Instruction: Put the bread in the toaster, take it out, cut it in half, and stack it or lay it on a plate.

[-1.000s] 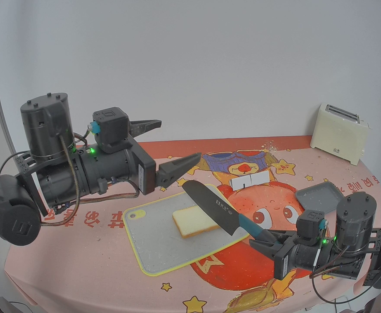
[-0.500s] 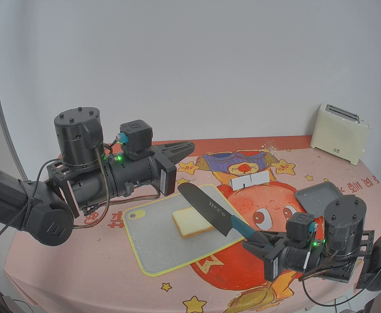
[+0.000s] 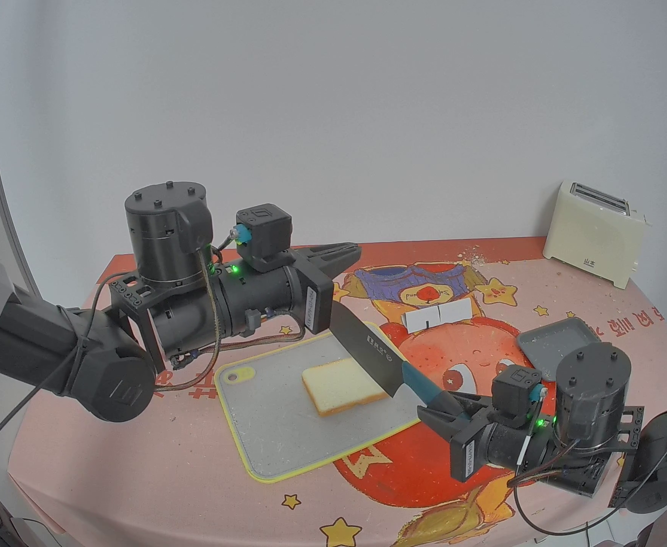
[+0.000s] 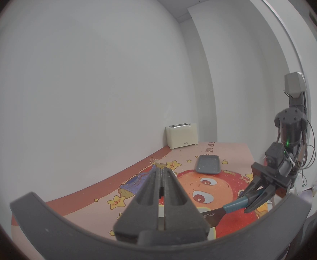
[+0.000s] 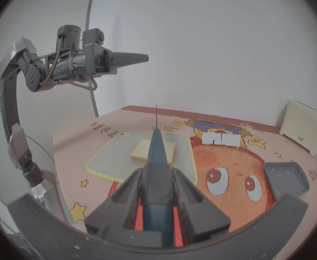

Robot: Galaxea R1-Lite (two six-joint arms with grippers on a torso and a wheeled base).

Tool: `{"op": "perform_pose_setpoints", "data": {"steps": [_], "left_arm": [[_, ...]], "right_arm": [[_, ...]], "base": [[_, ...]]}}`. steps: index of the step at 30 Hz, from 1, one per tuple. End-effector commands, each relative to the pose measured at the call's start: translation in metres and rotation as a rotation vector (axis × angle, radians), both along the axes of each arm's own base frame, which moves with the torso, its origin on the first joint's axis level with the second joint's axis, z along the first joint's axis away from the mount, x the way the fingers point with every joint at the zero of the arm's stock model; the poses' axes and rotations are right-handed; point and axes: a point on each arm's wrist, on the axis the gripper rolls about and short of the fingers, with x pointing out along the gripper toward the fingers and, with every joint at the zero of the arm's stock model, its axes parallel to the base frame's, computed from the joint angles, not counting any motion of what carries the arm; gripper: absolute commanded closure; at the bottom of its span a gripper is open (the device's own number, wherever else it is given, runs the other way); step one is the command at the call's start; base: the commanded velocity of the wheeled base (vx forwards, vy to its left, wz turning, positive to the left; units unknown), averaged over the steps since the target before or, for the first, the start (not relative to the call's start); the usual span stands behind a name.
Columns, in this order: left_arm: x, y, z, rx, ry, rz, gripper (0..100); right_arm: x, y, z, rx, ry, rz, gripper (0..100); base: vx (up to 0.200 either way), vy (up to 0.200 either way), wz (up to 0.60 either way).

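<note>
A slice of bread (image 3: 339, 386) lies flat on the yellow-rimmed cutting board (image 3: 272, 419). My right gripper (image 3: 436, 413) is shut on the teal handle of a black-bladed knife (image 3: 365, 346). It holds the knife low at the board's right edge, with the blade slanting up over the bread's right part. The right wrist view looks along the knife (image 5: 155, 145) edge-on toward the bread (image 5: 139, 152). My left gripper (image 3: 352, 251) hangs in the air above the board's far side, shut and holding nothing, and its fingers (image 4: 151, 185) are pressed together. The cream toaster (image 3: 595, 233) stands at the far right.
A grey rectangular plate (image 3: 557, 343) lies on the cartoon-printed tablecloth between the board and the toaster. A small white card (image 3: 438, 314) lies behind the board. The table's curved front edge runs close to my right arm.
My left gripper has shut from wide open, and the arm has swung right toward the table's middle. My right arm has shifted left, carrying the blade further over the bread.
</note>
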Motion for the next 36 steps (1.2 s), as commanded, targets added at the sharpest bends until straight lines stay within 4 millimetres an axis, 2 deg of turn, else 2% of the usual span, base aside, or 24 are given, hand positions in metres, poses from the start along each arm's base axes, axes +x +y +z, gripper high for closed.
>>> {"op": "perform_pose_setpoints", "data": {"steps": [1,16,19,22,26,36], "left_arm": [[0.0,-0.005,-0.002,0.008,0.027,0.012,100],[-0.005,0.002,-0.011,0.009,0.091,0.07,100],[-0.012,0.007,-0.018,0.027,0.111,0.072,100],[-0.023,0.015,-0.015,0.031,0.109,0.068,100],[-0.03,0.019,-0.01,0.025,0.102,0.065,100],[-0.027,0.016,-0.01,0.021,0.102,0.072,100]], "right_arm": [[0.0,0.0,-0.002,-0.004,0.008,-0.001,100],[0.006,0.005,-0.021,-0.065,0.05,-0.001,100],[0.006,0.006,-0.014,-0.059,0.018,0.012,100],[0.004,0.004,0.001,-0.042,-0.033,0.023,100],[0.002,0.002,0.009,-0.019,-0.054,0.025,100],[-0.001,-0.001,0.002,-0.052,-0.022,0.027,100]], "base": [[0.0,0.0,0.0],[0.0,0.0,0.0],[0.0,0.0,0.0],[0.0,0.0,0.0],[0.0,0.0,0.0],[0.0,0.0,0.0]]}}
